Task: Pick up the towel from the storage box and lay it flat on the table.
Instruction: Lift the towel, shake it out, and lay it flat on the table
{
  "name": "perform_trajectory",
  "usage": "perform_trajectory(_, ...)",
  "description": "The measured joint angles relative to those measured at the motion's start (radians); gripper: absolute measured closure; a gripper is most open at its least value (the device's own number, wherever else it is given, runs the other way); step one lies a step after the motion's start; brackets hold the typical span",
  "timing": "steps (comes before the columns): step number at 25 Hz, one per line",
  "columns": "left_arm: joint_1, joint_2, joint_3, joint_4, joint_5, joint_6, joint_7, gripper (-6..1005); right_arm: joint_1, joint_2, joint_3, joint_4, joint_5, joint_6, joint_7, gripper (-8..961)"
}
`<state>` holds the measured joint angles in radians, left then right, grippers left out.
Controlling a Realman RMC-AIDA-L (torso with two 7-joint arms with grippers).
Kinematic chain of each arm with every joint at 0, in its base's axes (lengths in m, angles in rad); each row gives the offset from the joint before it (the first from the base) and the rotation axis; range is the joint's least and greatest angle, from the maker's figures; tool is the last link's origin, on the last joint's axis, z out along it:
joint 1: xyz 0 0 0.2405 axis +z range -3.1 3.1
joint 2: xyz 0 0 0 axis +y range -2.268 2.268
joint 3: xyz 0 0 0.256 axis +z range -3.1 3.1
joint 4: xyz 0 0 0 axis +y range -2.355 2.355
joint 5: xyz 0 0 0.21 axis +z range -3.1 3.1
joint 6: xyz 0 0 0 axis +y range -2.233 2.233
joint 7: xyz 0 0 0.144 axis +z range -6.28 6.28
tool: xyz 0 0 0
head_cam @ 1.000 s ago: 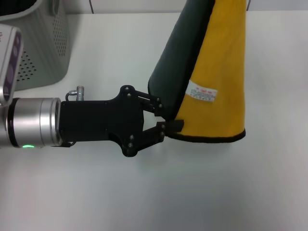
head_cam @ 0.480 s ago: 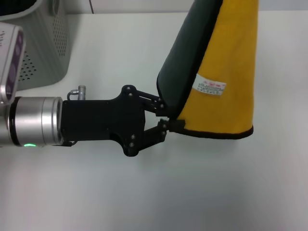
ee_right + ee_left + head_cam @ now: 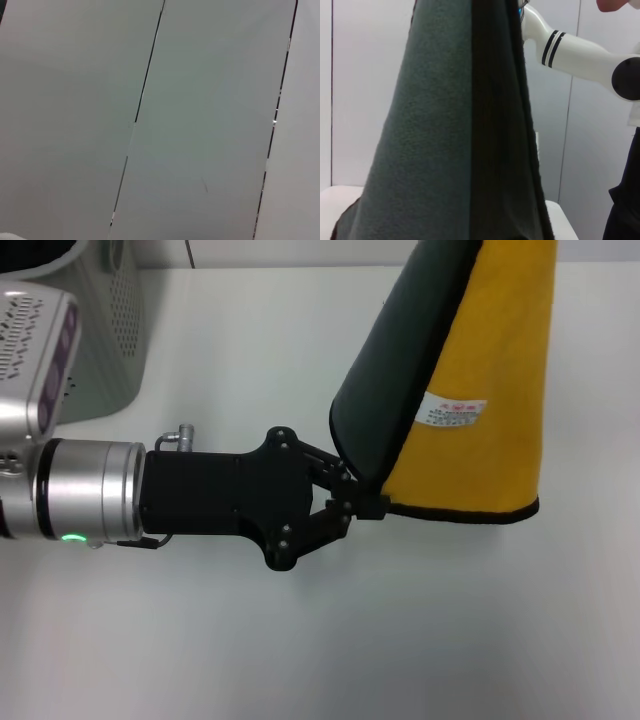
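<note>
Head view: left end effector (image 3: 362, 502) clamped on lower corner of hanging yellow towel (image 3: 490, 390), above white counter (image 3: 400, 640); storage box (image 3: 100, 350) well apart. Right end effector unseen.

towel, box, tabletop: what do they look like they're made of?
The towel: soft fleecy cloth, yellow one side, dark grey the other, black stitched edging. The storage box: looks like moulded light grey plastic, round perforations in its wall. The table: smooth white surface with a slight sheen, probably laminate.
</note>
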<state>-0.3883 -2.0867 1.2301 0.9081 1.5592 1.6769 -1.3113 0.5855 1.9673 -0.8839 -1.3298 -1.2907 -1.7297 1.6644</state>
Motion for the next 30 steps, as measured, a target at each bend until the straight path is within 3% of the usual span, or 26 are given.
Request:
perform_trajectory(2,-0.005,0.000,0.000,-0.011,-0.007,0.001,-0.001,824,-0.007,0.000,0.003,0.000,0.000,-0.003,0.000,907)
perform_trajectory(7,-0.006,0.001,-0.001,-0.021,-0.038,0.013,-0.017,955,-0.021,0.004,0.004,0.000,0.001,-0.007,0.000,904)
perform_trajectory(15,-0.003,0.006,-0.010,-0.022,-0.060,0.027,-0.106,984,-0.046,0.013,0.003,0.004,-0.001,-0.015,0.000,900)
perform_trajectory(20,0.001,0.017,-0.120,-0.031,-0.058,0.095,-0.217,984,-0.077,0.014,0.003,0.090,-0.022,-0.019,-0.011,897)
perform_trajectory(24,0.010,0.010,-0.231,-0.028,-0.064,0.179,-0.242,984,-0.091,0.008,0.000,0.218,-0.029,-0.038,-0.047,895)
perform_trajectory(30,0.002,0.020,-0.314,-0.037,-0.073,0.195,-0.290,985,-0.094,0.025,-0.009,0.280,-0.051,-0.032,-0.080,892)
